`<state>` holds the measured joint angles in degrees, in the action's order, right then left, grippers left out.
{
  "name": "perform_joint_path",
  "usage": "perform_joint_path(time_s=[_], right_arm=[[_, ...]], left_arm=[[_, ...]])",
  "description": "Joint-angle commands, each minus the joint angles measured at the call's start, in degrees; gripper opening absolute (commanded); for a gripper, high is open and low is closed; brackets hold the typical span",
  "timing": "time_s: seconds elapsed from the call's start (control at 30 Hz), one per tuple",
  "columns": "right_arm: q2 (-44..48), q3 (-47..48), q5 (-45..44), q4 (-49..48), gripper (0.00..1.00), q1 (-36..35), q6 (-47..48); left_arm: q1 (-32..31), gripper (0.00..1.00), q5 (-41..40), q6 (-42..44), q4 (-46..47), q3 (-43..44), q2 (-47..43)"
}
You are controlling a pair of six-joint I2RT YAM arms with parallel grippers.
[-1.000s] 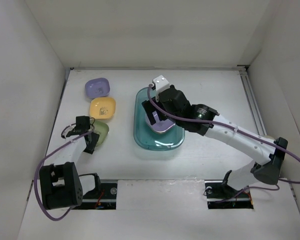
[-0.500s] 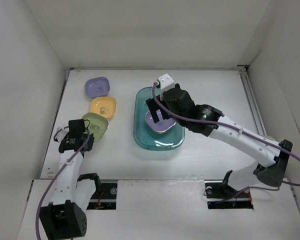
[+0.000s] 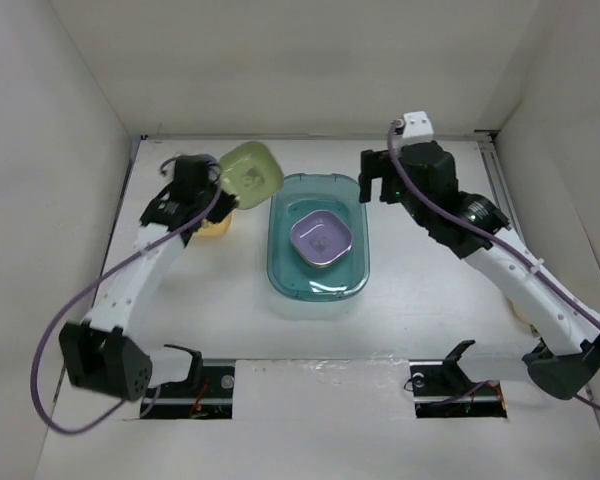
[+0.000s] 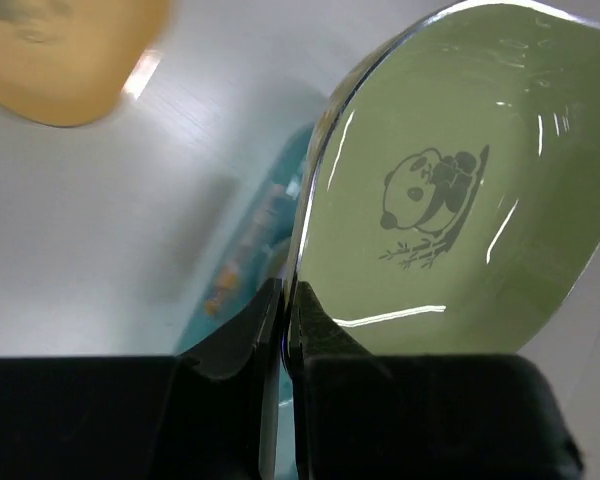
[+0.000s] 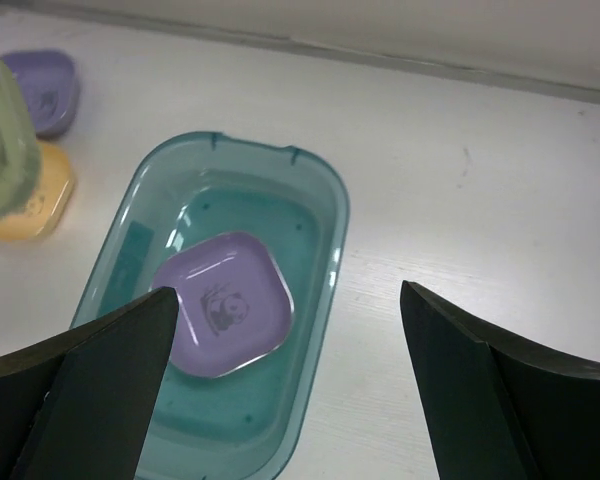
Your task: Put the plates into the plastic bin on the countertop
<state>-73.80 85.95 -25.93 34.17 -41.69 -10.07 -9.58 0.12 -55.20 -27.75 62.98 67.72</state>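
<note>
Now left fingers (image 4: pixel 230 345) grip the just-lifted light-green rounded-square plastic plate (image 3: pixel 250 170), bound for the translucent teal bin (image 3: pixel 320 285); right fingers (image 5: pixel 90 390) withdrawn, spread, apparently empty.

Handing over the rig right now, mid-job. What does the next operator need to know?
Left gripper: shut on the green plate at its rim, held aloft by the bin.
Right gripper: open, empty, by the bin.
Done: one purple plate lies in the bin.
To do: green plate in, then the orange-yellow plate and second purple plate, both on the countertop.
</note>
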Motion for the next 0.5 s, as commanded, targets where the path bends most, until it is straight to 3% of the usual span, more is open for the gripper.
perform_joint_path(time_s=[0.0, 0.07, 0.23, 0.47], right_arm=[[4.3, -1.9, -0.3, 1.0, 0.98, 5.9, -3.8], [7.3, -3.4, -1.5, 2.6, 1.00, 8.3, -6.7], [15.0, -10.7, -7.5, 4.5, 1.00, 15.4, -13.1], [20.0, -16.7, -1.8, 6.0, 1.00, 28.3, -14.4]], left_arm=[[-14.8, 0.00, -6.8, 1.4, -1.1, 13.8, 9.9], [-20.0, 0.00, -10.0, -1.7, -2.9, 16.1, 15.0], [-23.1, 0.00, -10.0, -10.4, 2.1, 9.9, 17.5], [-29.6, 0.00, -12.2, -19.3, 1.7, 9.8, 22.4]])
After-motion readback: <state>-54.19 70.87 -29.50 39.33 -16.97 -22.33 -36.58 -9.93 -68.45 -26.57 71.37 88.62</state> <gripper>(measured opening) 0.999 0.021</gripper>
